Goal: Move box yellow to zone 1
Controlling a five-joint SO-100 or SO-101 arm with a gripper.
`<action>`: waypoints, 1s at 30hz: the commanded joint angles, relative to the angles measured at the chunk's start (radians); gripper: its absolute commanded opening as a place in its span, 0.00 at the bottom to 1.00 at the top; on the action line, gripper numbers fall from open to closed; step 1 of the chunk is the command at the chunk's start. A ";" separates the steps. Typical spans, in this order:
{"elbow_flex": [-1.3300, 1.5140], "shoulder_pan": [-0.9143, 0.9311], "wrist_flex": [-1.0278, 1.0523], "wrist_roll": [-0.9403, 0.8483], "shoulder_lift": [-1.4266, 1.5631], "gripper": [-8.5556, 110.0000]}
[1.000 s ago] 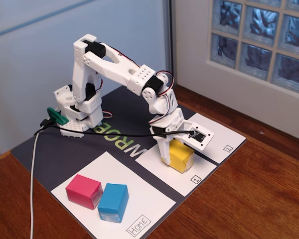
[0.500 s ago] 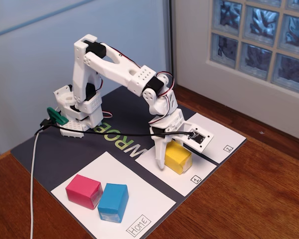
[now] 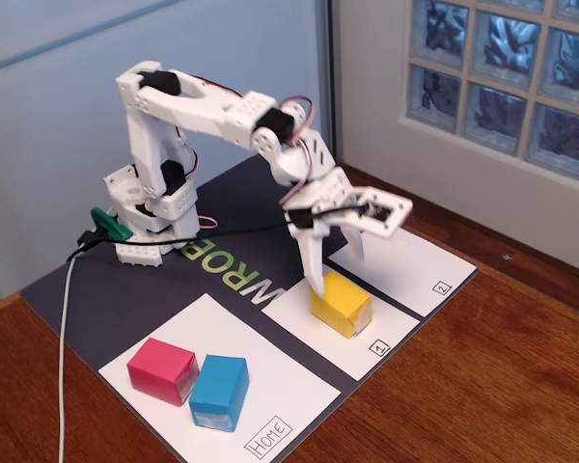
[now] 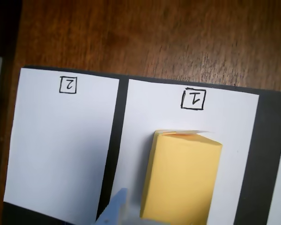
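The yellow box (image 3: 341,302) lies flat on zone 1 (image 3: 386,328), the white sheet with a boxed "1" at its corner. My gripper (image 3: 336,273) hangs just above the box's rear end and is open, with nothing between its fingers. The longer finger points down close over the box's left edge. In the wrist view the yellow box (image 4: 182,178) fills the lower middle of zone 1 (image 4: 225,122), and one blurred fingertip (image 4: 116,211) shows to its left, apart from it.
A pink block (image 3: 161,368) and a blue block (image 3: 219,389) sit side by side on the Home sheet (image 3: 280,386). Zone 2 (image 3: 415,270) lies right of zone 1. A black cable (image 3: 174,253) runs across the dark mat (image 3: 106,299).
The gripper opened and let go of the yellow box, then rose up and back from it. The box stays on zone 1.
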 commanded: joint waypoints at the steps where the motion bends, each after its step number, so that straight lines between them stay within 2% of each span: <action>1: 0.018 0.006 0.061 -0.035 0.155 0.30; 8: 0.207 0.038 0.084 -0.118 0.374 0.13; 12: 0.307 0.051 0.084 -0.155 0.491 0.07; 21: 0.666 0.130 0.097 -0.302 0.830 0.07; 26: 0.813 0.163 0.273 -0.344 1.005 0.07; 30: 0.954 0.190 0.316 -0.370 1.154 0.07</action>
